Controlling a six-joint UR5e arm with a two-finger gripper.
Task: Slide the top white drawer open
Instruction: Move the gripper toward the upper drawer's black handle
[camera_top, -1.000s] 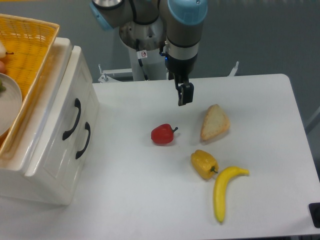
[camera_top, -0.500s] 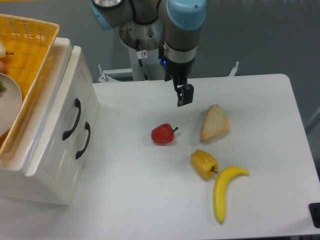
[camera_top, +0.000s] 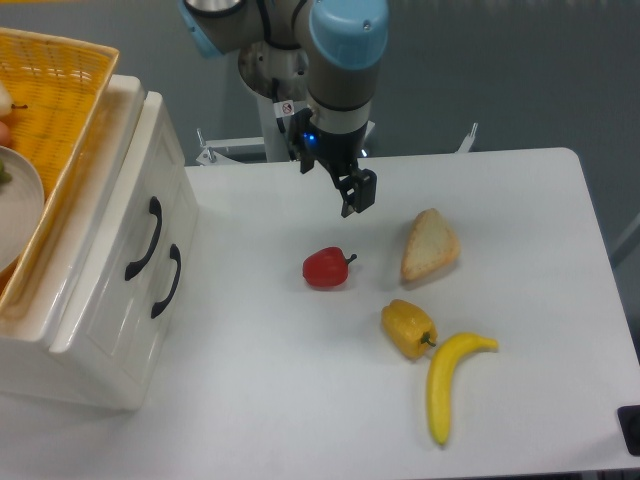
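Arm reaching down, gripper (camera_top: 356, 193) hovering, fingers apart, holding nothing

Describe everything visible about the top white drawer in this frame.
The top white drawer is the upper of two in a glossy cream-white cabinet at the table's left edge. Its panelled front looks like glazed ceramic or lacquered wood and carries a black curved handle. It sits closed, flush with the cabinet face, directly above the matching lower drawer. A yellow woven basket rests on the cabinet top. Nothing touches the handle; the gripper hangs well to its right over the table.
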